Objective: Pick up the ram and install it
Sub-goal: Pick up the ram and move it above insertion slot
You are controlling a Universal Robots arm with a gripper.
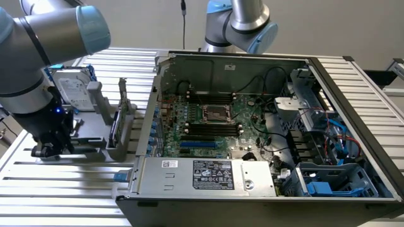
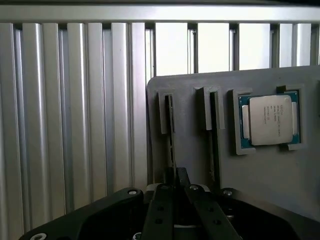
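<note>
Nearest to us, the gripper (image 2: 176,172) is clenched on the exposed edge of the ram (image 2: 171,135). The ram stands on edge in a narrow slot of the grey holder (image 2: 200,85) and is not yet lifted out. We judge that the slot keeps the thin board upright so its edge is offered to a pinch from above. The neighbouring slot (image 2: 214,120) holds a dark strip we cannot identify. Just beyond, a shallow recess cradles a processor (image 2: 270,120), lid up. The holder rests on the slatted table (image 2: 60,125). In the exterior view it also carries a hard drive (image 1: 71,87) and an upright card (image 1: 117,125). Farther off, toward the exterior view's right, lies the open computer case (image 1: 227,68). Its motherboard (image 1: 252,123) faces up, with black memory slots (image 1: 211,126) beside the socket (image 1: 215,113).
</note>
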